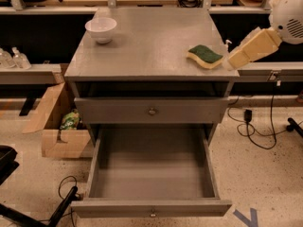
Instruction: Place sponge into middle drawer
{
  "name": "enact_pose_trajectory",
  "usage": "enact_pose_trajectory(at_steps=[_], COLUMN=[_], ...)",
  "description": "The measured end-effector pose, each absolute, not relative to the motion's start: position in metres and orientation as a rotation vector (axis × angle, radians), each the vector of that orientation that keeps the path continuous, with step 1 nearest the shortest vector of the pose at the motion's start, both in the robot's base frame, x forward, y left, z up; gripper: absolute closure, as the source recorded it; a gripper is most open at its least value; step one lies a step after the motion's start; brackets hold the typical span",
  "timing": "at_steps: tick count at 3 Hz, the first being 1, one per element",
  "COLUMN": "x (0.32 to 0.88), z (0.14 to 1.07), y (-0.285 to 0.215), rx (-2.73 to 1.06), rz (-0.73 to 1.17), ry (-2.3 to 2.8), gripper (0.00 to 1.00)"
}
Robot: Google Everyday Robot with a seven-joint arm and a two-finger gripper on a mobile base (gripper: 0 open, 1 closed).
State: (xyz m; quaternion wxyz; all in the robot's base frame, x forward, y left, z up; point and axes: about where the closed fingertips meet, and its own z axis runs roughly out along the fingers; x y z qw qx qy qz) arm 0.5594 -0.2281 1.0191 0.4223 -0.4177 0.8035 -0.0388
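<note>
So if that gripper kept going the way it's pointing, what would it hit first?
Probably the sponge. The gripper sits at the right edge of the cabinet top, pointing left and slightly down, with the sponge just ahead. Depth is hard to judge, so it might pass above it.

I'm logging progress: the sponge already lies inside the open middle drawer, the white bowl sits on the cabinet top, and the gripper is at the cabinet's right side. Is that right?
No. The camera view shows the sponge on the cabinet top, near its right edge, not in the open middle drawer. The white bowl and the gripper are as you say.
</note>
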Motion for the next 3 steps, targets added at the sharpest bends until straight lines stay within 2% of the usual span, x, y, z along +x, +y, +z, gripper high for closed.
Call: enact_pose_trajectory(at_steps=[1, 3], x=[0.579, 0.684], z=[1.004, 0.975], y=[-0.225, -0.225], rx=[-1.025, -0.953], rz=[-0.025, 0.193], ry=[1.989, 1.916], gripper=[0.00, 0.00])
